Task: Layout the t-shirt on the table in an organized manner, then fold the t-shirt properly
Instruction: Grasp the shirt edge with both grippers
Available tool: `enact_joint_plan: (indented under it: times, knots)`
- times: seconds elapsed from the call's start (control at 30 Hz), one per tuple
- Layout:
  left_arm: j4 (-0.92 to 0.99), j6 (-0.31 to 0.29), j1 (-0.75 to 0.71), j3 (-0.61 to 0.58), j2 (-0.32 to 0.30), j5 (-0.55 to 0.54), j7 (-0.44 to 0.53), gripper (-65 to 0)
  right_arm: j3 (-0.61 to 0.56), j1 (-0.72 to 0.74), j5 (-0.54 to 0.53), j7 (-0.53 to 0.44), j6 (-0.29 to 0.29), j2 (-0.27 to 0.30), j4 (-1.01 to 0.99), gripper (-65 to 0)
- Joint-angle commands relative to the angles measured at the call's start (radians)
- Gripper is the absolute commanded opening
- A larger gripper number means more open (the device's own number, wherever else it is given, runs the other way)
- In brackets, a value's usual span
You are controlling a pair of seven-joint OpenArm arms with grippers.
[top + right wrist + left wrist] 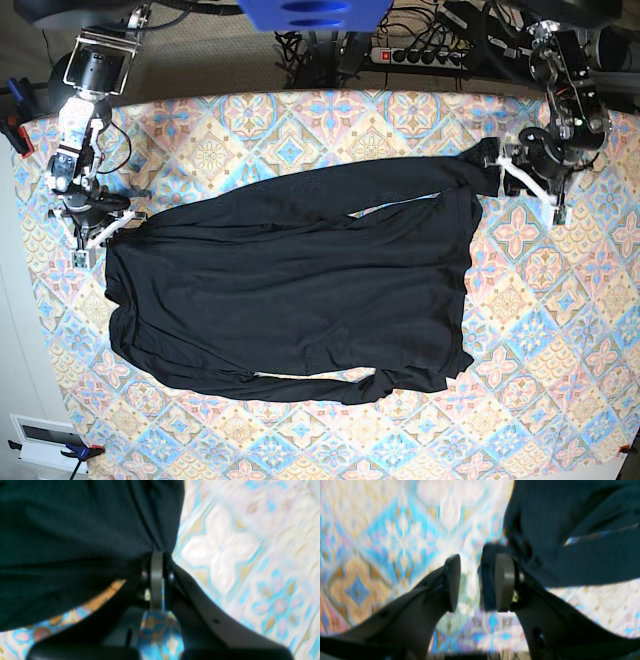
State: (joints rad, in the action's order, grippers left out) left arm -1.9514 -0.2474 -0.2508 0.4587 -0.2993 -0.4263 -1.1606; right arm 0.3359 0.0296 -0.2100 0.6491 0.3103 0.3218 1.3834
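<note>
The black t-shirt lies spread wide across the patterned table, with some folds and a loose strip along its near edge. At the shirt's left corner my right gripper is shut on the cloth. In the right wrist view its fingers press together with the t-shirt bunched at the gripper. At the shirt's far right end my left gripper is open. In the left wrist view, table shows in the gripper's gap, and the t-shirt edge lies against the right finger.
A power strip and cables lie behind the table's far edge, beside a blue block. Clamps hold the tablecloth at the left edge. A white box sits off the near left corner.
</note>
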Motion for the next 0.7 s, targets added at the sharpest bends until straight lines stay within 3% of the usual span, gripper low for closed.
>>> enact_joint_plan:
  times: [0.0, 0.17, 0.4, 0.67]
  knots:
    - [0.002, 0.003, 0.040, 0.007, -0.011, -0.007, 0.020, -42.3, 0.007, 0.016, -0.012, -0.019, 0.019, 0.013, 0.021, -65.0]
    - [0.203, 0.006, 0.196, 0.002, -0.011, -0.007, 0.017, -41.9, 0.004, 0.016, -0.010, -0.018, 0.025, 0.012, 0.023, -62.7]
    - [0.456, 0.003, 0.316, -0.008, 0.004, -0.012, 0.015, -41.8, 0.002, 0.014, -0.010, -0.018, 0.023, 0.010, 0.043, -51.3]
    - [0.496, 0.006, 0.319, -0.156, -0.011, -0.204, 0.015, -41.8, 0.002, 0.013, -0.009, -0.016, 0.023, 0.010, 0.072, -50.7]
